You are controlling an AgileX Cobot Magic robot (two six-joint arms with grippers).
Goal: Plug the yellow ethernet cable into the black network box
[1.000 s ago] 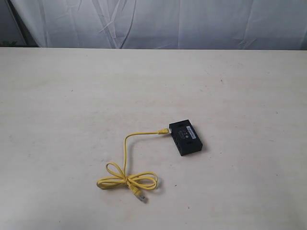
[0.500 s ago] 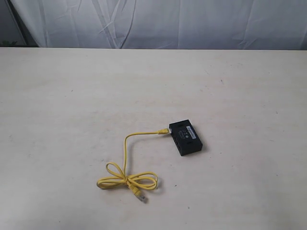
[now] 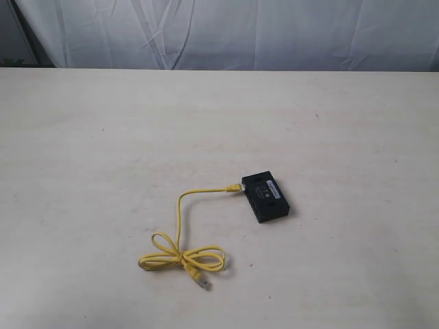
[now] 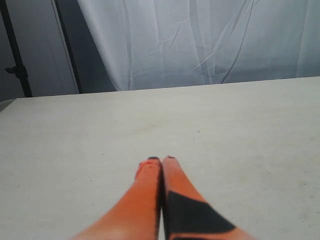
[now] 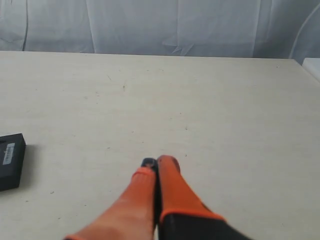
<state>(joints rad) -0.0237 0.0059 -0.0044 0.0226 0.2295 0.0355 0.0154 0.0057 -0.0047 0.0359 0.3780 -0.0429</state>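
So the small, flat, plastic black network box (image 3: 265, 197) is sitting a bit right of the middle of the pale beige worktop (image 3: 89, 137), pale label facing up. The thin, bright yellow ethernet cable (image 3: 180, 219) is lying to its left. One clear plug (image 3: 235, 186) is resting right up against the box's far-left corner, though I can't tell if it's fully seated. From there the cord is curving down into a loose bow of loops, with the other plug (image 3: 200, 281) lying free at the near end.

The left gripper (image 4: 161, 160), orange fingers pressed together with nothing in them, is hanging over bare worktop. The right gripper (image 5: 156, 162) is also closed up and empty, well apart from the box (image 5: 11, 160). A wrinkled white curtain (image 3: 240, 34) is hanging behind.
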